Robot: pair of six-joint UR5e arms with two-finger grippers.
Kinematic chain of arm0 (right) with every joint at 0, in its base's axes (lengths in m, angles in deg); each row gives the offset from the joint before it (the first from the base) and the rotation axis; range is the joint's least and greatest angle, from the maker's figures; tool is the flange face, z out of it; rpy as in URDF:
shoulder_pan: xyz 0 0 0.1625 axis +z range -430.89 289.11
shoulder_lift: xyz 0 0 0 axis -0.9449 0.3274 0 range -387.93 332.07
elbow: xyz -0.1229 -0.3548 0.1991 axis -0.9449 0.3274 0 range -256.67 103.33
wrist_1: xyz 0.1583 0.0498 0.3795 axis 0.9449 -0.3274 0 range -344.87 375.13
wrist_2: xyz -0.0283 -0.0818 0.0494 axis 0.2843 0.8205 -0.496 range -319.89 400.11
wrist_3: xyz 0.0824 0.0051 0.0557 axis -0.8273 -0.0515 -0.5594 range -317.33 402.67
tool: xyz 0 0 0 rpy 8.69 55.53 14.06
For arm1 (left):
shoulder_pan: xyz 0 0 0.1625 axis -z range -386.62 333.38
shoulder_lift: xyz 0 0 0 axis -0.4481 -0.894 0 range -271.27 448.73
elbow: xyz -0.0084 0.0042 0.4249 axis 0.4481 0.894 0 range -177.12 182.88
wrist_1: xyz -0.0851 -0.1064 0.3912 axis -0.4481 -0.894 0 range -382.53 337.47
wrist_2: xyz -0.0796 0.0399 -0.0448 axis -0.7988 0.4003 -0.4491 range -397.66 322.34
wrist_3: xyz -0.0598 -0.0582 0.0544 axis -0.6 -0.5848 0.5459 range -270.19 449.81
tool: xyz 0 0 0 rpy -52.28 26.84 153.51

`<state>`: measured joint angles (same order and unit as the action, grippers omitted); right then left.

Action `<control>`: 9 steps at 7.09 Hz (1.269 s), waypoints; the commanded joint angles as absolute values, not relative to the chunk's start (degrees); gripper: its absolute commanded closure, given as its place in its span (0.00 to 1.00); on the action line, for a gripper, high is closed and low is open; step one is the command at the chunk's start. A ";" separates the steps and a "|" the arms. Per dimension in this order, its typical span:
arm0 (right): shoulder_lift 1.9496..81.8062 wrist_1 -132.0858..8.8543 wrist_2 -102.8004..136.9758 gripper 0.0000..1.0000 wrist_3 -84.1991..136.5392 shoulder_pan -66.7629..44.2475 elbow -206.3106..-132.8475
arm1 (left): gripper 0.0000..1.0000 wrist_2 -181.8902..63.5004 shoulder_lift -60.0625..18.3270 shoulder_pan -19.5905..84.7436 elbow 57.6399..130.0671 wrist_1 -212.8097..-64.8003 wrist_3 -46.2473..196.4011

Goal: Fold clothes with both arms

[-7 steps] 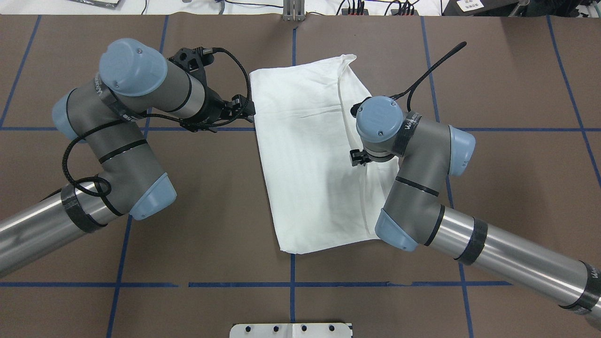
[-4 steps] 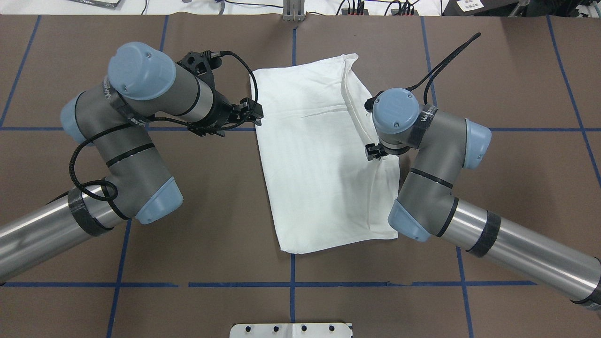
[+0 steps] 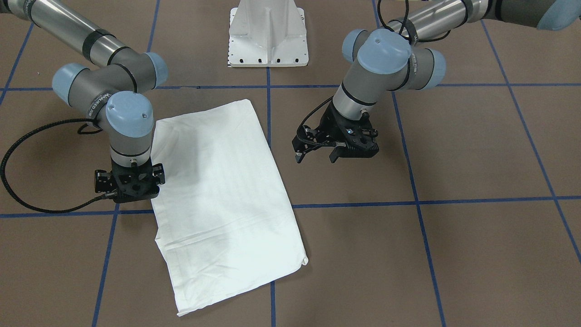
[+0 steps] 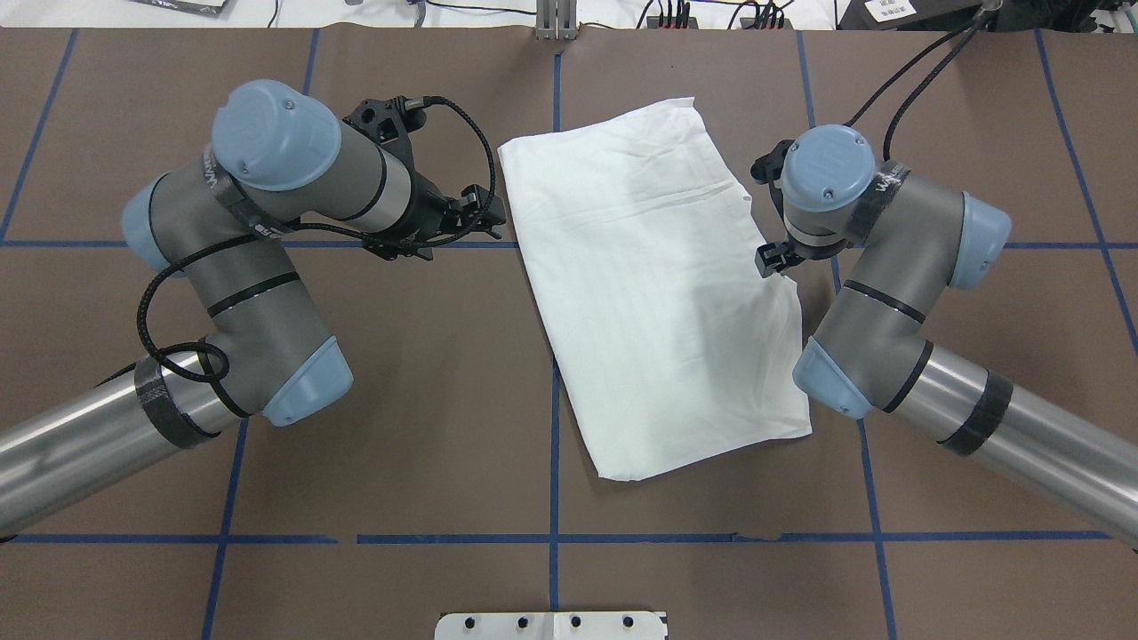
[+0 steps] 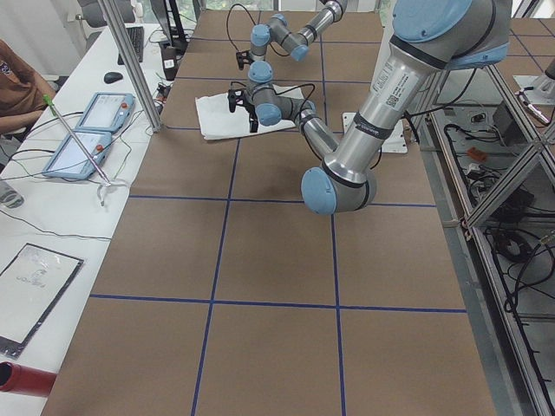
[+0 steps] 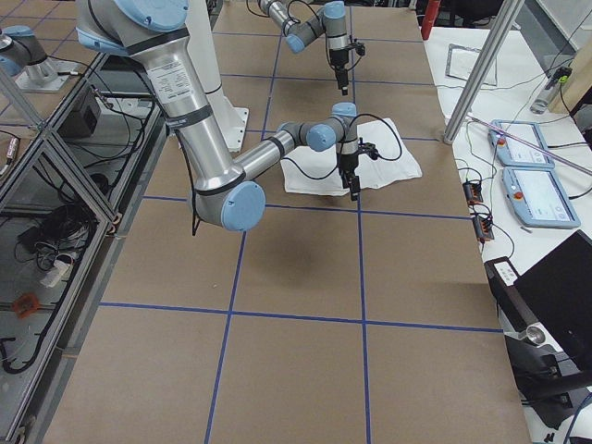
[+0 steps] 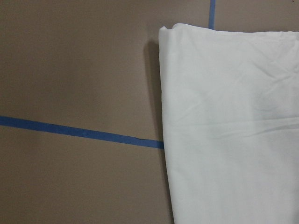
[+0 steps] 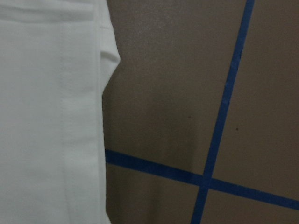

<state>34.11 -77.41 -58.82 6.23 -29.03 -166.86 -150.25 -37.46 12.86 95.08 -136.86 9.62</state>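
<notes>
Surface (image 3: pixel 454 254): brown, gridded w/ blue tape lines (image 3: pixel 454 200). I'm taking it from the operators' side and working back toward the robot.

Shirt: white shirt (image 3: pixel 227 204), folded into a long rectangle and lying flat on the surface. It sits askew to the tape grid. One short end is nearest me, the other points back at the robot. It's a bit to the robot's right of the centre tape line. No print shows, just plain cloth w/ a few creases and a seam.

R gripper (image 3: pixel 129 184): wrist tilted, pointing down at the shirt's long edge on the robot's right, approx halfway along it. Its wrist cam shows that hemmed edge w/ a tape cross beside it on bare surface.

R fingers: apart, not nipping cloth.

L gripper (image 3: pixel 316 158): wrist tilted, up off the surface over bare brown. It's near the shirt's other long edge but clear of it. Its wrist cam sees a folded corner of the shirt w/ a tape line running under the cloth.

L fingers (image 3: pixel 299 156): spread apart, nothing btw them.

Base: white pedestal base (image 3: pixel 268 36), farthest back, well apart from the shirt.
</notes>
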 commanded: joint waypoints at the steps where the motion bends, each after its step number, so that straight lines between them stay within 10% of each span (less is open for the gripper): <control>1: 33.95 -77.42 -61.84 0.00 6.11 -28.17 -169.12 | 0.00 -150.25 -37.40 12.93 95.08 -136.87 9.65; 9: 40.16 -78.03 -62.02 0.00 4.09 -32.74 -173.77 | 0.00 -150.25 -37.48 12.84 95.08 -137.05 9.65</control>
<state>36.99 -77.94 -61.83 4.03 -32.67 -171.40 -150.25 -37.45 12.84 95.08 -137.05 9.65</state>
